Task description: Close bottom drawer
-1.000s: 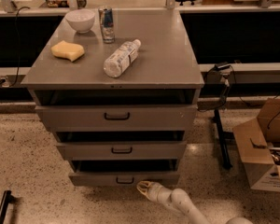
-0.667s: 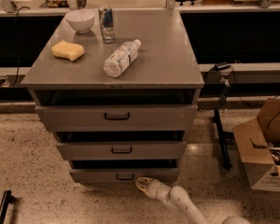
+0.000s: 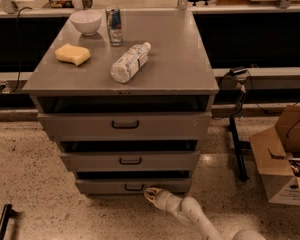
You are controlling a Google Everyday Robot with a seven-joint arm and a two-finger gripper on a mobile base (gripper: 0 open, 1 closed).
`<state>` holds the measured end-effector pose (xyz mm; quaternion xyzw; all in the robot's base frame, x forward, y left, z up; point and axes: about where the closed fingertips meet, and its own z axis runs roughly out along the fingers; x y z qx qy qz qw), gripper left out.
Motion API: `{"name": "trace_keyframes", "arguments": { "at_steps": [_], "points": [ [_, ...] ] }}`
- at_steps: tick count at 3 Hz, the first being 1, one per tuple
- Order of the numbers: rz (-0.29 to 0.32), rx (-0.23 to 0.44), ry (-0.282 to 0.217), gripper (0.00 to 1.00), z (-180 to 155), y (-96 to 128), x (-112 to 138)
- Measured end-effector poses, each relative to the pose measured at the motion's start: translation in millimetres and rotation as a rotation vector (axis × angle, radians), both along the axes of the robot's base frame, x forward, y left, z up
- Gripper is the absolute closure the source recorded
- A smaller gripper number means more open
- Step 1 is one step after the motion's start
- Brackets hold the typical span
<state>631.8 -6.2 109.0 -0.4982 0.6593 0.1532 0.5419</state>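
Note:
The grey cabinet (image 3: 120, 79) has three drawers. The bottom drawer (image 3: 105, 186) is the lowest, with a wide flat front and a small dark handle (image 3: 134, 187) at its centre; it stands slightly pulled out, with a dark gap above it. My gripper (image 3: 149, 195) is at floor level, just right of and below the handle, right against the drawer front. The white arm (image 3: 195, 215) reaches in from the lower right. The two upper drawers (image 3: 125, 125) also stand slightly out.
On the cabinet top lie a white bowl (image 3: 86, 21), a can (image 3: 114, 26), a yellow sponge (image 3: 72, 54) and a plastic bottle (image 3: 130, 62) on its side. A cardboard box (image 3: 285, 156) and a black stand (image 3: 238, 144) are to the right. A black bar (image 3: 2, 222) is at lower left.
My gripper has pressed toward the bottom drawer's front, and the drawer has slid a little further into the cabinet.

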Motion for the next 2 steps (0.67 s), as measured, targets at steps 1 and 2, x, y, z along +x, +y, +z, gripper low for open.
{"name": "trace_keyframes", "arguments": {
  "at_steps": [1, 2],
  "points": [
    [0.054, -0.006, -0.015, 1.00, 3, -3, -17],
    [0.099, -0.017, -0.013, 1.00, 4, -1, -46]
  ]
}}
